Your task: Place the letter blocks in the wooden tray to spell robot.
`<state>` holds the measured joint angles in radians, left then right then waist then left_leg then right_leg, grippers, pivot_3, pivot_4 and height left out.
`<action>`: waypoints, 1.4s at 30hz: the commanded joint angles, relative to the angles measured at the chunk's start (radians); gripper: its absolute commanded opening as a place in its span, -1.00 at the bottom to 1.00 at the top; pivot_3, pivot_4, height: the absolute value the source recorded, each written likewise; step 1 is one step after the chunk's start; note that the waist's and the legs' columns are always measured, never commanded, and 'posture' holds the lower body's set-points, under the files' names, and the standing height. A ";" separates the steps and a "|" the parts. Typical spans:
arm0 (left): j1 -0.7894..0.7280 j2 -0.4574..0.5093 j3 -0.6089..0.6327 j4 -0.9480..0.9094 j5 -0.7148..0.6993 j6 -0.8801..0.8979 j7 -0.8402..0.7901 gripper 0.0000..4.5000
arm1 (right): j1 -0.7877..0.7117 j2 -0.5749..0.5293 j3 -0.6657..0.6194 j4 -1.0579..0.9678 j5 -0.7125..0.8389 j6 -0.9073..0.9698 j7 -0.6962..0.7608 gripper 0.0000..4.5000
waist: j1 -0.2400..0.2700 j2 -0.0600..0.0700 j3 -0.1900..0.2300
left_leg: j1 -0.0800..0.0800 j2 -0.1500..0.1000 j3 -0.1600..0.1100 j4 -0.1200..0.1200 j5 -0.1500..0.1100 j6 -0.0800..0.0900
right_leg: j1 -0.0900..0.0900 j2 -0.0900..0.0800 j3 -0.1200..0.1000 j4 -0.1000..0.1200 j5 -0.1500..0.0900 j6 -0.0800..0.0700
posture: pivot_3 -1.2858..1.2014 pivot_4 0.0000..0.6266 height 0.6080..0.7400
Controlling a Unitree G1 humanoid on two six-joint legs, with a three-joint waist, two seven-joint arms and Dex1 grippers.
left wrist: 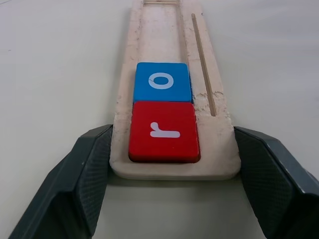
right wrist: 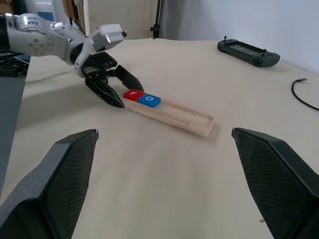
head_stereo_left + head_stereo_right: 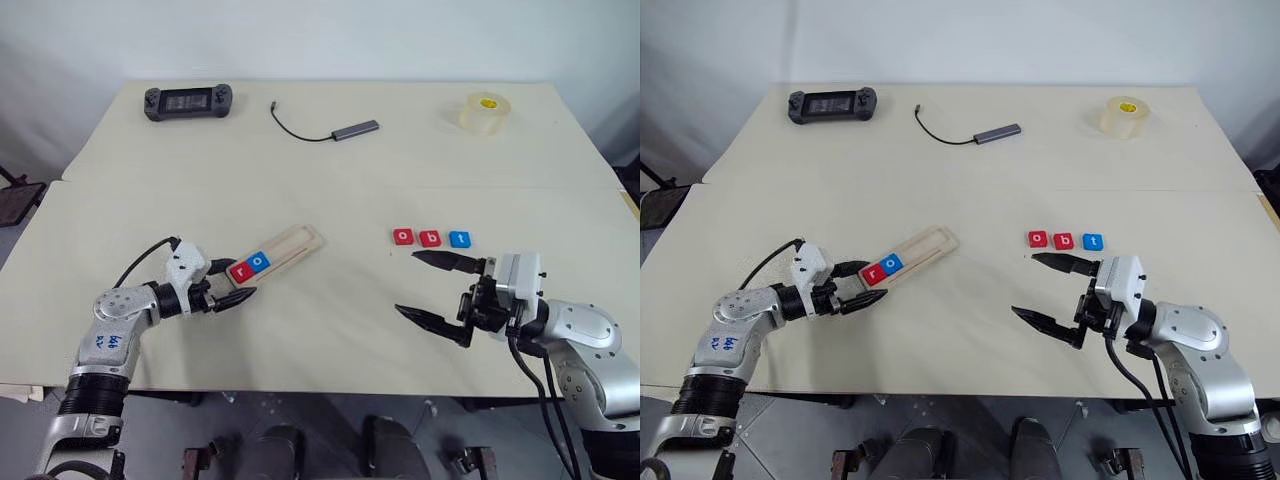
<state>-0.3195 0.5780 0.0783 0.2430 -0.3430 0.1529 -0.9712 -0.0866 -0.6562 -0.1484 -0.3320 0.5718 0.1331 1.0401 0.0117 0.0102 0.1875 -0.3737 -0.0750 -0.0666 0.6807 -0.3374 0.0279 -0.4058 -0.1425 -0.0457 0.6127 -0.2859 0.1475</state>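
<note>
The wooden tray (image 3: pixel 295 243) lies slanted on the table at centre-left. At its near end sit a red r block (image 3: pixel 240 270) and, beside it, a blue o block (image 3: pixel 259 262). My left gripper (image 3: pixel 238 282) has its fingers pressed against both sides of that end of the tray (image 1: pixel 159 30), shut on it. A red o block (image 3: pixel 403 237), a red b block (image 3: pixel 431 238) and a blue t block (image 3: pixel 459 239) lie in a row at centre-right. Just in front of them, my right gripper (image 3: pixel 407 283) is held wide open and holds nothing.
At the back of the table are a black handheld controller (image 3: pixel 188 101), a grey adapter on a black cable (image 3: pixel 355 130) and a roll of clear tape (image 3: pixel 487 112). The table's front edge runs close below both arms.
</note>
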 commanded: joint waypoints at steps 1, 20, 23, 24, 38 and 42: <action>-0.006 -0.010 -0.010 -0.124 -0.069 -0.023 -0.095 0.51 | 0.029 -0.024 -0.076 -0.051 0.017 0.000 -0.026 1.00 | 0.009 -0.002 0.001 | -0.001 0.000 0.000 0.000 0.000 0.000 | 0.000 0.000 0.000 0.000 0.000 0.000 | 0.03 -0.52 1.00; -0.279 -0.091 -0.270 0.289 0.183 -0.334 -0.310 0.51 | 0.461 -0.019 -0.301 -0.233 0.053 0.017 -0.052 1.00 | 0.015 -0.001 0.001 | -0.001 0.000 0.001 0.001 0.000 0.001 | 0.001 0.002 0.000 -0.001 0.000 0.001 | 0.03 -0.52 1.00; -0.297 -0.106 -0.269 0.328 0.188 -0.353 -0.321 0.66 | 0.495 -0.005 -0.315 -0.244 0.052 0.012 -0.063 1.00 | 0.016 -0.001 0.000 | -0.001 0.000 0.001 0.002 0.000 0.001 | 0.002 0.002 0.000 -0.001 0.001 0.001 | 0.03 -0.52 1.00; -0.301 -0.110 -0.262 0.340 0.189 -0.362 -0.312 0.84 | 0.511 0.006 -0.322 -0.246 0.051 0.009 -0.069 1.00 | 0.017 -0.001 0.000 | 0.000 0.000 0.001 0.002 0.000 0.001 | 0.002 0.002 0.000 -0.001 0.001 0.001 | 0.03 -0.52 1.00; -0.087 0.036 -0.002 0.196 -0.034 -0.420 -0.384 0.98 | 0.715 0.241 -0.439 -0.171 -0.007 -0.196 -0.151 1.00 | 0.010 -0.001 0.000 | 0.004 0.002 0.001 0.000 0.000 0.000 | 0.005 0.002 0.002 -0.002 0.001 0.001 | 0.03 -0.52 1.00; -0.036 0.047 0.017 0.141 -0.057 -0.345 -0.358 0.98 | 0.676 0.238 -0.408 -0.153 -0.011 -0.193 -0.175 1.00 | 0.014 -0.001 0.000 | 0.005 0.001 0.001 0.000 0.000 0.000 | 0.006 0.002 0.003 -0.003 0.000 0.001 | 0.03 -0.52 1.00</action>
<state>-0.3633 0.6224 0.0765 0.4292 -0.3732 -0.2116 -1.3419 0.5897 -0.4149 -0.5523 -0.4702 0.5557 -0.0433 0.8755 0.0252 0.0094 0.1874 -0.3688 -0.0739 -0.0659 0.6809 -0.3378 0.0283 -0.4003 -0.1410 -0.0428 0.6094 -0.2855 0.1483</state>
